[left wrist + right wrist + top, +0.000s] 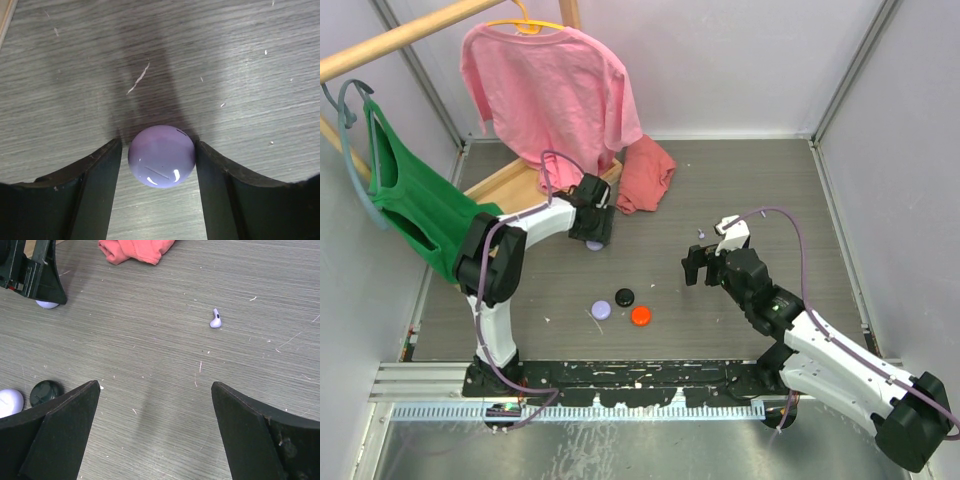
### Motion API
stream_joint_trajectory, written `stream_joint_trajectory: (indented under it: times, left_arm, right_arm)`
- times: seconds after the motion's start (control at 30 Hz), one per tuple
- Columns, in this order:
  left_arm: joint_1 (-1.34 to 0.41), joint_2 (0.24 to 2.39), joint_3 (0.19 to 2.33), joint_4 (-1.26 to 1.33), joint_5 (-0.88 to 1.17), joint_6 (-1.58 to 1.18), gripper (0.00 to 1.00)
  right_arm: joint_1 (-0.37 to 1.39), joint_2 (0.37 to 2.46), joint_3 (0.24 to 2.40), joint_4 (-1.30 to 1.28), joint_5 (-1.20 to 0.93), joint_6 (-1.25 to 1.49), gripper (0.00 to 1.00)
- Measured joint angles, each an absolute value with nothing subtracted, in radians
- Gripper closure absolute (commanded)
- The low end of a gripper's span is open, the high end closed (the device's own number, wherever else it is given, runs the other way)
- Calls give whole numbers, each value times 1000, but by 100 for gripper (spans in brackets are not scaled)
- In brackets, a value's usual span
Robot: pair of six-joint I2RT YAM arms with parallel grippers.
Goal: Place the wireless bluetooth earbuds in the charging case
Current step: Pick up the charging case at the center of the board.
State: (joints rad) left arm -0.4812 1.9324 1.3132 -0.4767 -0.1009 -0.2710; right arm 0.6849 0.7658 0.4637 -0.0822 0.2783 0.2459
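From above, my left claw (595, 238) sits low over a lavender puck (594, 245) on the grey, wood-grained table (770, 190), just in front of a crumpled salmon cloth (646, 176). My right claw (704, 268) hangs over bare table. One lavender earbud (701, 234), a tiny curved bit of plastic, lies just beyond it, well apart from both claws. Three more round pucks lie between my arms: a lavender one (601, 310), a black one (625, 297) and an orange-red one (641, 316). A pink T-shirt (550, 85) and a green garment (415, 210) hang at the back left.

At my left wrist, the puck is a smooth, glossy dome that catches the light. My matte black fingers (95, 192) stand about halfway open on either side of it. The right finger is against it or nearly so, and a sliver of table shows beside the left finger. The puck rests on the table.

At my right wrist, the fingers are spread as wide as they go, with only scuffed grey grain between them. The earbud lies ahead and a little to the right, with a rounded head and a short stem. I cannot make out any other earbuds.
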Motion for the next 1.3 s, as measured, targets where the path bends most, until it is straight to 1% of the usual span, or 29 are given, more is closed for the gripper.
stream_joint_trajectory:
  times: [0.17,0.37,0.57,0.73,0.9,1.0,1.3]
  left_arm:
    - [-481,1941,1320,-484,-59,-245,49]
    - [-478,1925,1299,-470,47,-169,59]
    - [-510,1883,1243,-459,152,-68,63]
    - [-572,1793,1144,-420,207,44,64]
    - [-627,1641,1041,-339,255,175,65]
    - [-659,1550,999,-287,268,251,64]
    - [-752,1377,871,-163,287,446,61]
  right_arm:
    - [685,767,464,-83,278,246,0]
    - [685,767,464,-83,273,246,0]
    - [685,796,464,-84,252,246,0]
    - [685,835,469,-90,216,260,0]
    - [656,872,492,-96,144,293,0]
    - [615,897,509,-94,81,317,0]
    - [515,920,534,-76,-130,383,3]
